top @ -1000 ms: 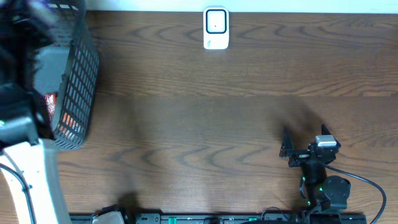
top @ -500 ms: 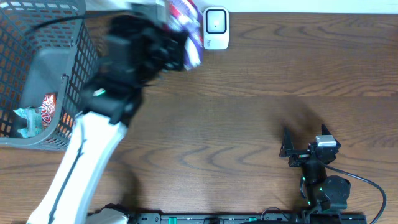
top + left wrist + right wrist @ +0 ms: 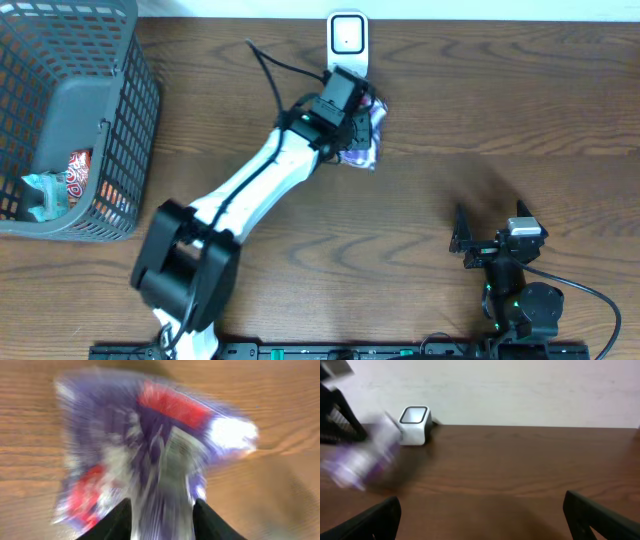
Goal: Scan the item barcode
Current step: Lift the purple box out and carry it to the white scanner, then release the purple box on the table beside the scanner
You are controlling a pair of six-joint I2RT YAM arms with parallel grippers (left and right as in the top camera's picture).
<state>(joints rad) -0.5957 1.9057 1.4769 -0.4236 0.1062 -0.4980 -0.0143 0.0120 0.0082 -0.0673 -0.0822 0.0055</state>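
A purple, red and white packet (image 3: 364,138) is in the air above the table just in front of the white barcode scanner (image 3: 348,45). My left gripper (image 3: 350,112) is over it. In the left wrist view the packet (image 3: 150,445) is blurred and fills the gap between the two dark fingers of the left gripper (image 3: 162,522), which stand partly apart; the blur hides whether they press on it. My right gripper (image 3: 461,238) rests near the front right, wide open with nothing between its fingers. The right wrist view shows the packet (image 3: 365,462) as a blur left of the scanner (image 3: 414,425), far beyond the right gripper (image 3: 480,512).
A dark mesh basket (image 3: 135,110) stands at the far left with several items inside. The right wrist view does not show it. A pale wall runs behind the table's far edge.
My left arm swung out of the basket and across to the scanner with the packet, which is now in the air above the table. The jaws stand wider than before. The right arm has not moved.
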